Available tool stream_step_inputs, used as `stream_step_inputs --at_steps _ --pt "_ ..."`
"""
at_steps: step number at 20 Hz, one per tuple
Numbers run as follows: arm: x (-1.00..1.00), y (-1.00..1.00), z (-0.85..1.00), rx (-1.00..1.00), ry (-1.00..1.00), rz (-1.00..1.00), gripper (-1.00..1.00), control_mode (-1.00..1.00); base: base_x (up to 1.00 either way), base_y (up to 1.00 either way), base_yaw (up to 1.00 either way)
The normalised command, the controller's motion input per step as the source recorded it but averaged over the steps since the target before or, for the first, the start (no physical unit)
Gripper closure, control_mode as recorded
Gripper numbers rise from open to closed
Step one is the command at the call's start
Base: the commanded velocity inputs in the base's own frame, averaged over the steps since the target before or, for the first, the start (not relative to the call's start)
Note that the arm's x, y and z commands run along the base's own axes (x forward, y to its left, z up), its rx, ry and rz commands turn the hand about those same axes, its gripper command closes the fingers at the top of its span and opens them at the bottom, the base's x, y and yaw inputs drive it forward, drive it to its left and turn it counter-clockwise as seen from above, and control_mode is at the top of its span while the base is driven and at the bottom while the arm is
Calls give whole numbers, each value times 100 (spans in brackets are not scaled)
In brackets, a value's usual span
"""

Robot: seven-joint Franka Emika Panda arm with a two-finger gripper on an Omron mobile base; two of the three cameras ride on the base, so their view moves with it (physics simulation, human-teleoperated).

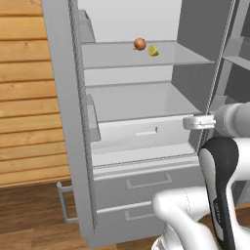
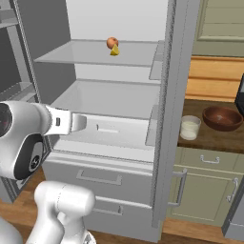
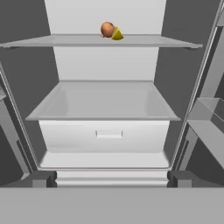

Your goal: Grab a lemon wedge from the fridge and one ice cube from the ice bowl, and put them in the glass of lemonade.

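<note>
Unlabelled lemon wedge [image 1: 153, 51] on fridge [image 1: 73, 146] shelf

The white arm rose from its base, bent at a dark elbow joint, and reached level toward twelve o'clock. The gripper [image 3: 109, 177] stood with jaws spread wide and nothing between them — its two dark fingertips [image 3: 43, 178] sat at about seven and five o'clock in the hand view. The wrist was held horizontal, pointing straight ahead.
</note>
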Motion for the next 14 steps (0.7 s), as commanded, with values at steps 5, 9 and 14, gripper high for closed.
stream_step_inputs --at_steps 5,9,14 --pt "0 0 0 0 0 0 -100 -100 0 0 0" --pt "7 0 0 0 0 0 -100 -100 0 0 0" --pt "0 0 0 0 0 0 -100 100 18 0 0"
